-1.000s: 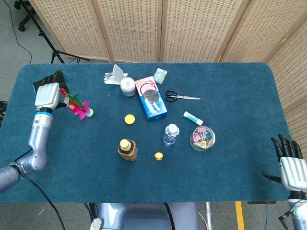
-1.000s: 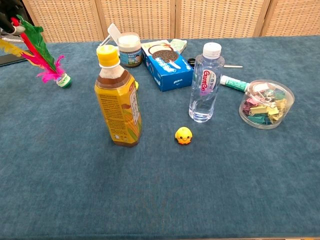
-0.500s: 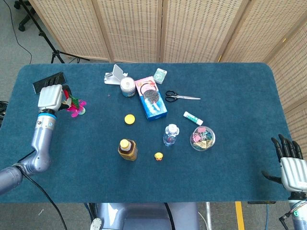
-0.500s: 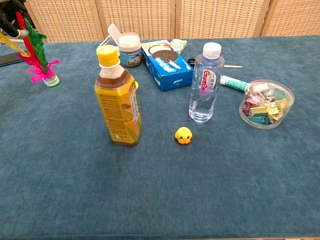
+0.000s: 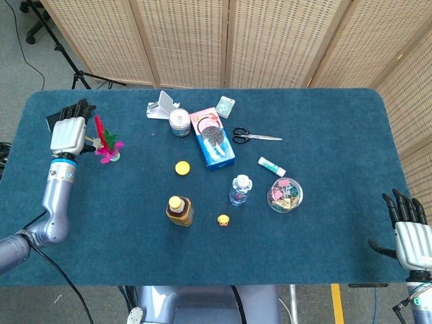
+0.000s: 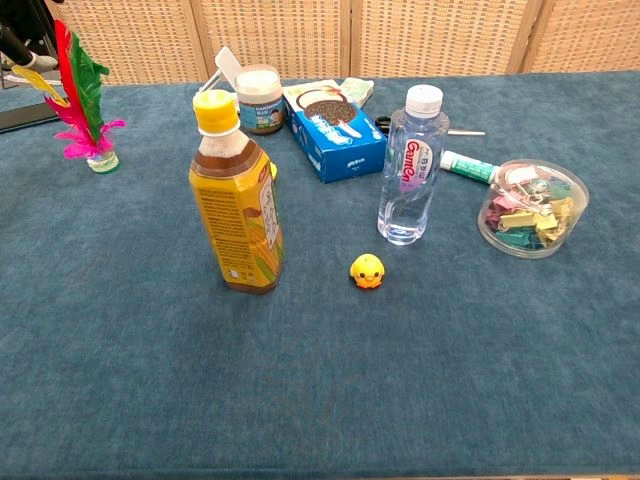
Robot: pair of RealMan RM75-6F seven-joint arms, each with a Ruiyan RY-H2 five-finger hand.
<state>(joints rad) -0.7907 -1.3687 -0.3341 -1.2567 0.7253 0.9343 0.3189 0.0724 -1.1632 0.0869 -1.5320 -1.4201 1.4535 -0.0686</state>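
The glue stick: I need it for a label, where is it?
In the head view the glue stick lies right of centre, between the scissors behind it and the tub of binder clips in front.

Both views are bright and evenly lit from overhead, so that things on the blue table (image 5: 324, 223) throw only short, soft shadows close to their bases. Around the water bottle (image 6: 409, 165) in the chest view all is sharp, with small highlights on its clear plastic. The head view is sharp too, with the table's long edges bowing slightly.
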